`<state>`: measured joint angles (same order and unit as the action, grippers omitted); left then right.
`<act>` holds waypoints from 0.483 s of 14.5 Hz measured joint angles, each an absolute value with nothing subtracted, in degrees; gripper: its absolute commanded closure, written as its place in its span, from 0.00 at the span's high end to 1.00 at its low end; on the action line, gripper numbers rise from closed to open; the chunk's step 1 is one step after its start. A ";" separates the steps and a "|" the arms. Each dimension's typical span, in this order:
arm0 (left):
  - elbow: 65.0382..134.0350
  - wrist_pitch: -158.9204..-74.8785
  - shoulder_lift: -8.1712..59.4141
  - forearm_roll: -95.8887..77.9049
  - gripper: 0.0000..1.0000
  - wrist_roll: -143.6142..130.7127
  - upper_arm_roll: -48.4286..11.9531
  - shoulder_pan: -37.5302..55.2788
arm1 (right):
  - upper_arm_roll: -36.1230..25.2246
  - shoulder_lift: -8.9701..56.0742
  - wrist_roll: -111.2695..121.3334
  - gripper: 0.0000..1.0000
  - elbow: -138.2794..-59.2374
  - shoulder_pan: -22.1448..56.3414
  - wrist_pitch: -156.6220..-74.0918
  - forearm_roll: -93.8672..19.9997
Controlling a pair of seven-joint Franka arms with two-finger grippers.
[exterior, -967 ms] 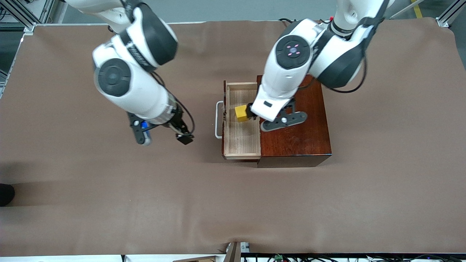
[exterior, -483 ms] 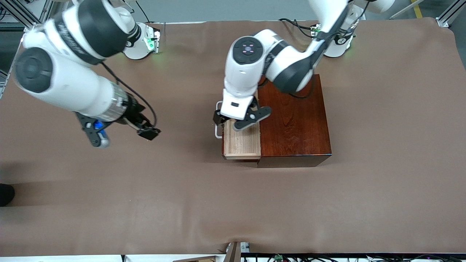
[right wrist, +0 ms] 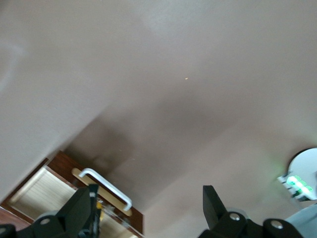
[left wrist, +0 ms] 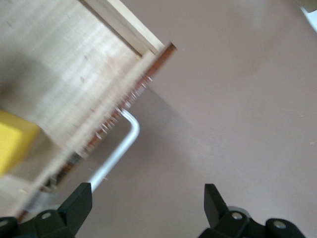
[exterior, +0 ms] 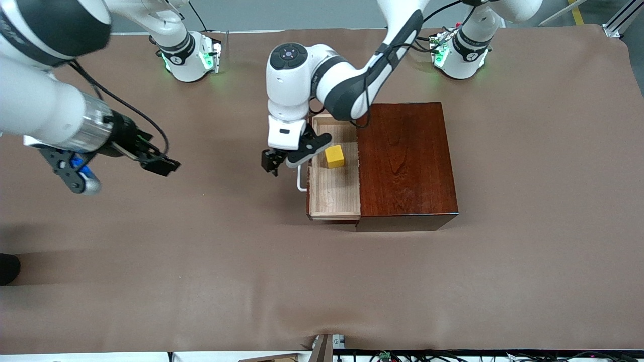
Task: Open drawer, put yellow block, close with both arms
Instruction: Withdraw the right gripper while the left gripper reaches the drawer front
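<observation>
- Drawer (exterior: 334, 187) stood pulled out of the dark reddish-brown box (exterior: 406, 158), toward the right arm's end of the table; pale-wood tray open to view
- White bar handle (exterior: 300, 182) on the drawer front, partly hidden under the L gripper in front view; clear in left wrist view (left wrist: 116, 153) and also seen in right wrist view (right wrist: 106, 186)
- Yellow block (exterior: 334, 156) sat inside the drawer tray on its floor, in the half farther from the front camera, close to the box's opening; clear of the L gripper, nothing touching it
- In left wrist view the block (left wrist: 14, 141) showed at the frame edge, on the tray wood
- Left gripper (exterior: 270, 162) was over the table just outside the drawer front, beside the handle; fingers (left wrist: 79, 201) spread apart w/ nothing between them
- Left arm (exterior: 322, 80) reached in from its base across the box toward the drawer front
- Right gripper (exterior: 157, 165) was over bare table well apart from the drawer, toward the right arm's end; fingers (right wrist: 83, 204) spread wide, holding nothing; that arm was moving away
- Brown table cover (exterior: 322, 281) under everything; both arm bases glowed green at the table edge farthest from the front camera
</observation>
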<state>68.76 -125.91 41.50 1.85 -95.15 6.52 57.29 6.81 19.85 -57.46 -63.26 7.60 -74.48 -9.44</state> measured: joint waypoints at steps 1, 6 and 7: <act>68.68 -127.00 42.01 1.85 1.00 -96.16 6.56 57.59 | 6.79 19.36 -55.20 1.00 -63.25 6.83 -73.15 -9.44; 68.49 -133.84 46.54 1.85 1.00 -104.83 7.82 59.91 | 6.35 16.47 -39.79 1.00 -63.21 2.94 -69.49 -9.43; 68.29 -134.41 47.49 1.85 1.00 -106.58 8.49 60.72 | 6.28 15.78 -35.75 1.00 -63.21 1.75 -68.98 -9.39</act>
<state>68.29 -134.41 47.49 1.85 -106.58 8.49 60.72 6.28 15.78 -35.75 -63.21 1.75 -68.98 -9.39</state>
